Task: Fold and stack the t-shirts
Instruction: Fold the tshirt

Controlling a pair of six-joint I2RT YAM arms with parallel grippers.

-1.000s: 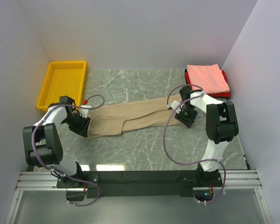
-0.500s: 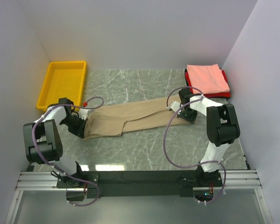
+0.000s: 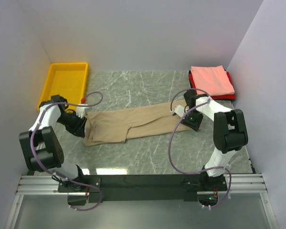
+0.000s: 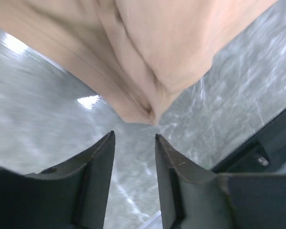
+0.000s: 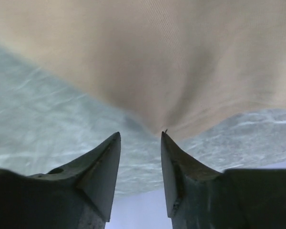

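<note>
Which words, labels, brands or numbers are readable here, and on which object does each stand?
No text is readable in any view. The tan t-shirt, the pink t-shirt, the red t-shirt and the yellow bin show no print, label or number.

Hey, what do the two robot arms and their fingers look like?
The left arm and right arm both have white links and chunky black joints. A thin purple-grey cable loops loosely along each. The fingers are dark, wedge-shaped blades tapering to points.
</note>
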